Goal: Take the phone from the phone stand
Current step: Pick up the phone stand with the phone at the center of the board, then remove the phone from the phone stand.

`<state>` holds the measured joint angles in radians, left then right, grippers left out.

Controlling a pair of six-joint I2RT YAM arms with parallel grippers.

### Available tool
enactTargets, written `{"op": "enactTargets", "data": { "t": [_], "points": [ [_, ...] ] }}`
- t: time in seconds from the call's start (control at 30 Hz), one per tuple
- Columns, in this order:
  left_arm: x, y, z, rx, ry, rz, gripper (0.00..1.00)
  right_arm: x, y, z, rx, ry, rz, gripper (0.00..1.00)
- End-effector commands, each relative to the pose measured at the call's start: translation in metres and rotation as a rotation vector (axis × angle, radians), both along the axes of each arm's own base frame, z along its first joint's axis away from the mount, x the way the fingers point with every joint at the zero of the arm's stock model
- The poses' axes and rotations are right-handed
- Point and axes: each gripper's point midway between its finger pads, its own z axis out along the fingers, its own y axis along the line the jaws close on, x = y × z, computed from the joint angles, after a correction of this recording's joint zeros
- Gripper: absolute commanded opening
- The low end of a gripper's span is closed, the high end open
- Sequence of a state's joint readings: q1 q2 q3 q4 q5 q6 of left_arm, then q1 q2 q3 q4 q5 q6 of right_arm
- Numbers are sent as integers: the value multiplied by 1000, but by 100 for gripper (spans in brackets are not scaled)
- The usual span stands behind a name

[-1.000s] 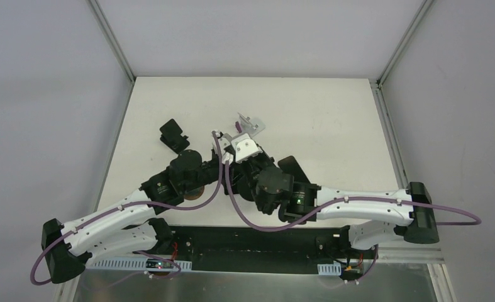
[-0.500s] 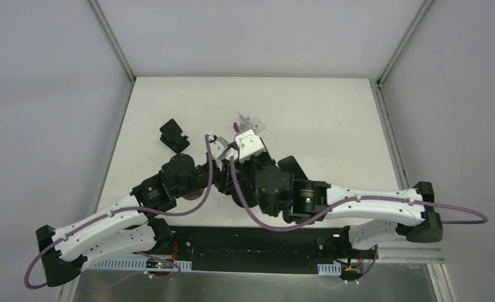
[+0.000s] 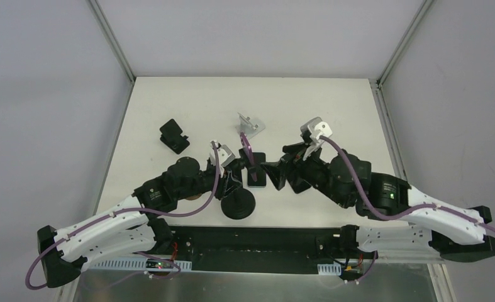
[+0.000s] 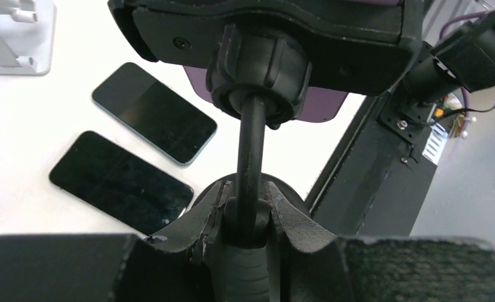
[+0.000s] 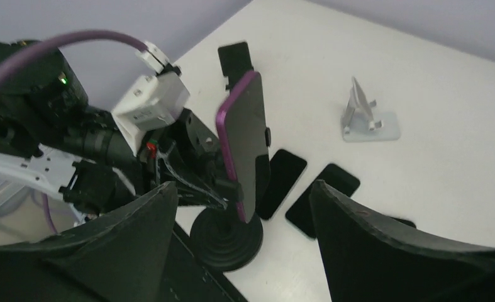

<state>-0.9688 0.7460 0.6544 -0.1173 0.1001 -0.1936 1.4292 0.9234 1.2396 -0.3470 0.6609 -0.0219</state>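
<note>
The phone [image 5: 244, 141], in a purple case, stands upright in the clamp of the black phone stand [image 5: 226, 240]. Seen from above, the phone [image 3: 247, 150] rises over the stand's round base [image 3: 237, 205] near the table's front edge. My left gripper [image 4: 248, 211] is shut on the stand's thin stem, well above the base. The left gripper [image 3: 231, 180] reaches the stem from the left. My right gripper [image 5: 243, 185] is open wide, facing the phone's screen side and not touching it. In the top view the right gripper [image 3: 275, 175] sits just right of the stand.
Two dark phones [image 4: 153, 112] [image 4: 120, 181] lie flat on the table beside the stand. A silver stand [image 3: 250, 124] sits behind them, and a small black stand [image 3: 173, 135] is at the left. The table's front edge and the black base rail [image 4: 383, 163] are close to the stand's base.
My right gripper has opened and swung back to the right, away from the phone. The left gripper stays shut on the stand's stem.
</note>
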Motion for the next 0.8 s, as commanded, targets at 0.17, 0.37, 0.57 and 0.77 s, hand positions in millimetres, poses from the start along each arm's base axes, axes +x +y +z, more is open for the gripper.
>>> {"op": "enactTargets", "data": {
  "t": [0.17,0.37,0.57,0.77],
  "points": [
    [-29,-22,44,-153,-86,-226,0,-59,-14,-61,-77,180,500,85],
    [-68,-32,47,-176,-52,-460,0,-82,-8,-67,-58,-3,766,87],
    [-78,-31,48,-178,-68,-526,0,-66,4,-70,-77,8,718,87],
    [-77,-31,46,-170,-87,-529,0,-46,18,-65,-65,-14,672,87]
  ]
}}
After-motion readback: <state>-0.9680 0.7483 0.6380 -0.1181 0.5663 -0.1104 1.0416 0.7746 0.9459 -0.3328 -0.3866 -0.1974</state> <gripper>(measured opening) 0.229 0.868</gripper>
